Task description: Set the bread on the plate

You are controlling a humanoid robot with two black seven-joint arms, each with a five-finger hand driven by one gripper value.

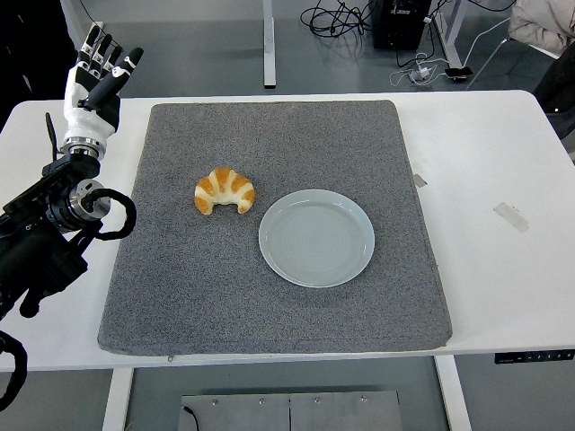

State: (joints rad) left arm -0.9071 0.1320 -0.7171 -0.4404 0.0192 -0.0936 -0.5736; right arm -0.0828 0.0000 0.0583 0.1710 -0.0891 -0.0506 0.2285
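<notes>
Golden-brown crescent bread roll (225, 190), ridged and glossy, lies on coarse grey felt mat (180, 287), just left of plate, not touching. Pale grey-blue round ceramic plate (316, 237), smooth with faint concentric rings, bare. Mat covers white table (503, 162). Left hand (93, 79), white and black, raised over table's far-left corner, fingers released and spread upward, grasping nothing. Black left arm partly cut off at left edge.

floor (207, 49): grey, smooth | white table (490, 162): fills most of the view, on white legs | grey mat (278, 296): covers the table's middle | cables (346, 18): black and white, tangled on the floor beyond the far edge | light: even
</notes>
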